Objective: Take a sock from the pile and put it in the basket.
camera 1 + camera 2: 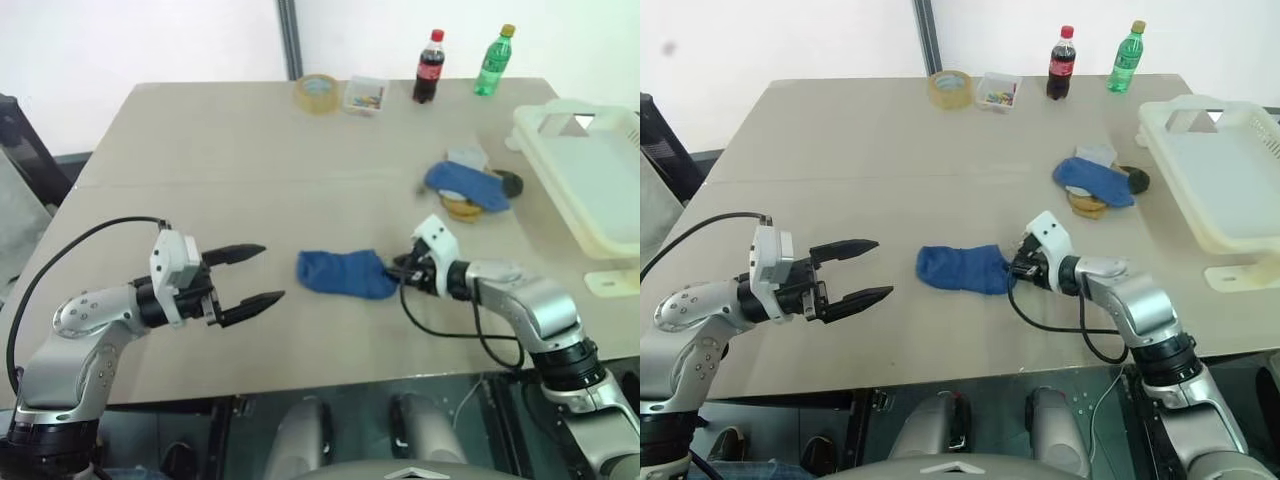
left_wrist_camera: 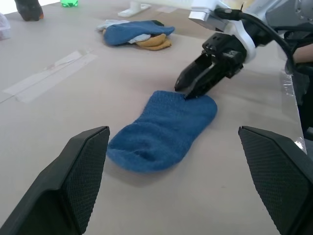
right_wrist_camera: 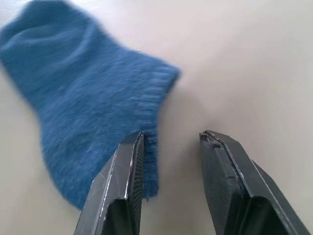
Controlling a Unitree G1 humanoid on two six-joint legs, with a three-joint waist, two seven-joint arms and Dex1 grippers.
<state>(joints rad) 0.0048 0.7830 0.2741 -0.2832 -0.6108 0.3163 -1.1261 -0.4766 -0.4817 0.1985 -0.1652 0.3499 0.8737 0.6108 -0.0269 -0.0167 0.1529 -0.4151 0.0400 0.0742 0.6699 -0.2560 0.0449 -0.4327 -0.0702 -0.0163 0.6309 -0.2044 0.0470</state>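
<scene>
The right gripper [image 1: 400, 272] sits low at the blue sock's [image 1: 345, 273] right end, jaws partly apart, one finger [image 3: 122, 181] touching the cuff edge, nothing clamped. The sock lies flat mid-table, left of the pile [image 1: 470, 187] and the cream basket [image 1: 585, 190]. The left gripper [image 1: 252, 275] hovers spread wide, empty.

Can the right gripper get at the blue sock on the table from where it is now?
Probably yes. The right gripper is already at the edge of the sock, its fingers apart, one finger against the fabric. Nothing stands between them on the table.
</scene>
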